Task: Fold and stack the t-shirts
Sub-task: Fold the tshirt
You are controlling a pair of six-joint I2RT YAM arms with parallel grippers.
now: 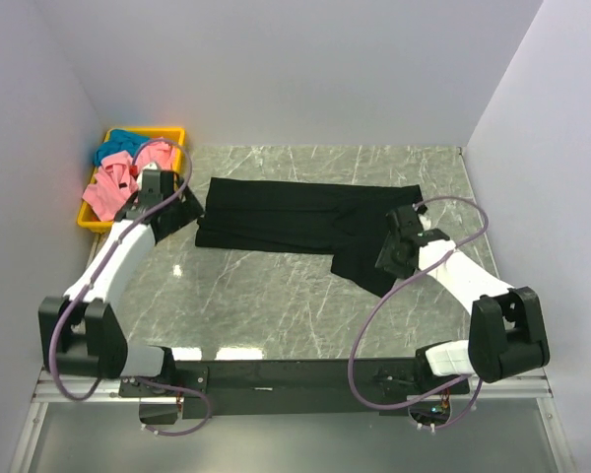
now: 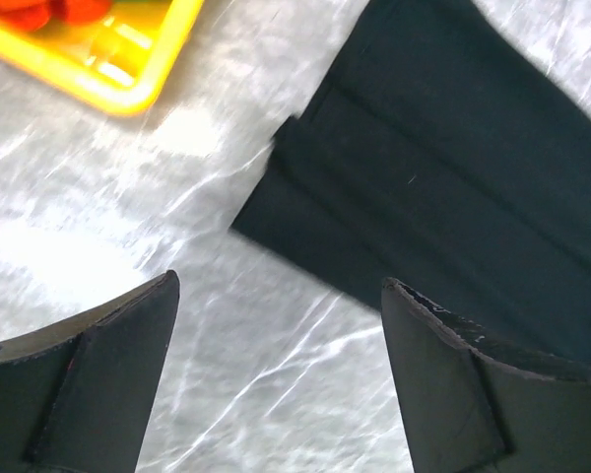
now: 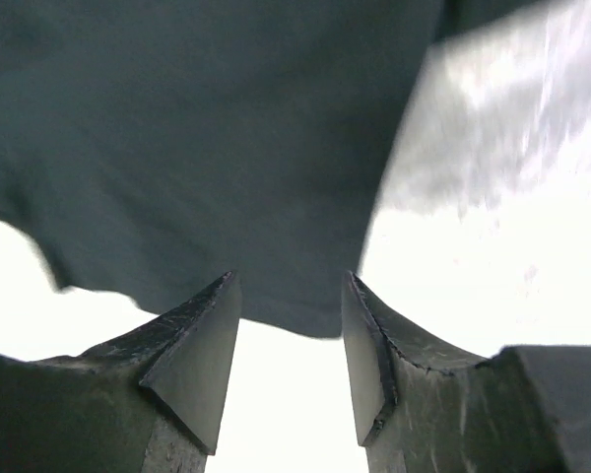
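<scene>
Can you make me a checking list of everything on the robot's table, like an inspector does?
Surface: grey marbled table, shiny in places.
Job's things: black t-shirt lies folded into a long strip across the middle, one part sticking out toward the near right; pink shirts and teal shirt are heaped in the yellow bin at the far-left corner.
Clutter: nothing seen.
Hands: left hand open, above the table by the black shirt's left end; right hand open, fingers apart at the shirt's right part.
Cables: purple cables loop off both arms.
Surroundings: plain pale walls on three sides.
</scene>
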